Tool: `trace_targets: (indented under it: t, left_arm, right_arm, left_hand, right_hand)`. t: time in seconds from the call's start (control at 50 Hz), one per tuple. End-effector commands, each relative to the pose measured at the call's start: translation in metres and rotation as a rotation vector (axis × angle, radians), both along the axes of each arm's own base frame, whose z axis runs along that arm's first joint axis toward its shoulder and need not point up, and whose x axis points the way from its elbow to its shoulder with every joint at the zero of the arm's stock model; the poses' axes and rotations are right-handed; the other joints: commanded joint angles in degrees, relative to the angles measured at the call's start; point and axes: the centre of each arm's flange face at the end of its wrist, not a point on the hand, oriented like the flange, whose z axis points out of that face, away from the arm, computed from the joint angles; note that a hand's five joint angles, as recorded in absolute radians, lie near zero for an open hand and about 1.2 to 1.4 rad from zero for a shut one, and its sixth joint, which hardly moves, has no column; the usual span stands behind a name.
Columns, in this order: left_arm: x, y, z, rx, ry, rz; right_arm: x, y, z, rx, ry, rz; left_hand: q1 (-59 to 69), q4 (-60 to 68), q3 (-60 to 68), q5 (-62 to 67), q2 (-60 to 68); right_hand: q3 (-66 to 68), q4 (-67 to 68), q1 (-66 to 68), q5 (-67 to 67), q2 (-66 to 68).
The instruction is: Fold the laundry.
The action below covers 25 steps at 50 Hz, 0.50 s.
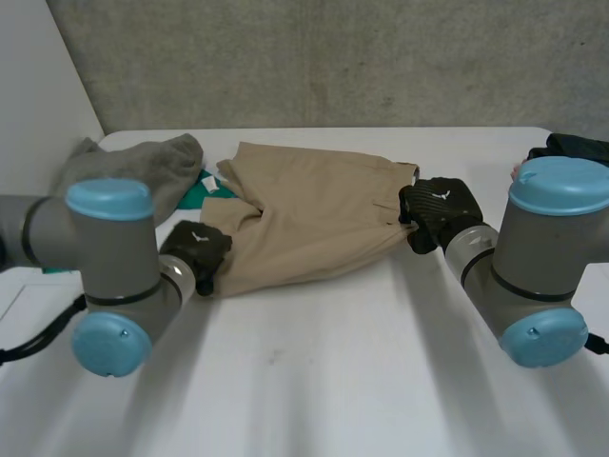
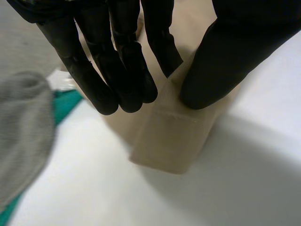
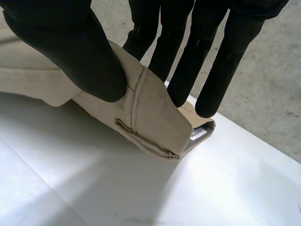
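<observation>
Tan shorts [image 1: 304, 209] lie rumpled across worktop [image 1: 333, 381], waistband right, leg hem left; grey garment [image 1: 143, 164], green cloth [image 1: 197, 195] bunched beside.

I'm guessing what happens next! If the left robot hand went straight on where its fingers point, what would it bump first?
The shorts: the left robot hand pinches their leg end. Just past that cloth is probably the table.

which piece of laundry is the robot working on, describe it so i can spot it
On the white table, look to the middle. The tan twill garment lies spread there, the black left hand pinching one end and the black right hand the other. Unlike the crumpled grey cloth and green cloth beside it, it is flat and sand-coloured.
</observation>
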Motion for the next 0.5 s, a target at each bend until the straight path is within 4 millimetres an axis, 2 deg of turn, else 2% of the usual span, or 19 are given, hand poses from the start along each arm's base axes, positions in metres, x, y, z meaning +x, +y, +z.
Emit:
trace_targets:
  t: [0.02, 0.04, 0.06, 0.12, 0.14, 0.18, 0.2, 0.26, 0.28, 0.34, 0.42, 0.5]
  left_arm:
    - [0.028, 0.010, 0.063, -0.120, -0.024, 0.092]
    - [0.030, 0.015, 0.069, -0.122, -0.031, 0.084]
    - [0.034, 0.029, 0.077, -0.111, -0.064, 0.048]
    - [0.039, 0.055, 0.081, -0.050, -0.149, -0.037]
    - [0.041, 0.074, 0.082, -0.006, -0.207, -0.098]
    - [0.044, 0.093, 0.082, 0.051, -0.259, -0.158]
    - [0.047, 0.114, 0.081, 0.110, -0.309, -0.213]
    - [0.051, 0.143, 0.080, 0.196, -0.369, -0.287]
    - [0.053, 0.160, 0.080, 0.243, -0.400, -0.324]
    - [0.052, 0.180, 0.081, 0.266, -0.414, -0.376]
    - [0.042, 0.177, 0.085, 0.187, -0.390, -0.387]
    - [0.027, 0.147, 0.084, 0.090, -0.375, -0.340]
  right_arm:
    - [-0.009, 0.012, 0.008, -0.002, 0.174, 0.064]
    - [-0.010, 0.016, 0.008, -0.002, 0.216, 0.090]
    - [-0.012, 0.026, 0.007, 0.001, 0.309, 0.155]
    - [-0.016, 0.046, 0.003, -0.008, 0.460, 0.289]
    - [-0.021, 0.057, 0.003, -0.022, 0.552, 0.372]
    - [-0.029, 0.069, 0.002, -0.033, 0.641, 0.449]
    - [-0.035, 0.083, -0.001, -0.028, 0.712, 0.529]
    - [-0.043, 0.100, 0.001, -0.036, 0.790, 0.641]
    - [-0.048, 0.108, 0.003, -0.040, 0.823, 0.693]
    - [-0.054, 0.116, 0.009, 0.012, 0.803, 0.712]
    - [-0.056, 0.113, 0.009, 0.109, 0.732, 0.668]
    - [-0.054, 0.097, 0.008, 0.150, 0.685, 0.607]
  left_hand:
    - [13.68, 11.62, 12.11, 13.17, 11.67]
    - [13.68, 11.62, 12.11, 13.17, 11.67]
    - [13.68, 11.62, 12.11, 13.17, 11.67]
    - [13.68, 11.62, 12.11, 13.17, 11.67]
    - [13.68, 11.62, 12.11, 13.17, 11.67]
    - [13.68, 11.62, 12.11, 13.17, 11.67]
    - [13.68, 11.62, 12.11, 13.17, 11.67]
    - [13.68, 11.62, 12.11, 13.17, 11.67]
    - [13.68, 11.62, 12.11, 13.17, 11.67]
    - [13.68, 11.62, 12.11, 13.17, 11.67]
    - [13.68, 11.62, 12.11, 13.17, 11.67]
    - [13.68, 11.62, 12.11, 13.17, 11.67]
  right_hand:
    - [11.92, 11.50, 15.45, 12.05, 12.82]
    - [11.92, 11.50, 15.45, 12.05, 12.82]
    - [11.92, 11.50, 15.45, 12.05, 12.82]
    - [11.92, 11.50, 15.45, 12.05, 12.82]
    - [11.92, 11.50, 15.45, 12.05, 12.82]
    - [11.92, 11.50, 15.45, 12.05, 12.82]
    - [11.92, 11.50, 15.45, 12.05, 12.82]
    - [11.92, 11.50, 15.45, 12.05, 12.82]
    - [11.92, 11.50, 15.45, 12.05, 12.82]
    - [11.92, 11.50, 15.45, 12.05, 12.82]
    - [11.92, 11.50, 15.45, 12.05, 12.82]
    - [11.92, 11.50, 15.45, 12.05, 12.82]
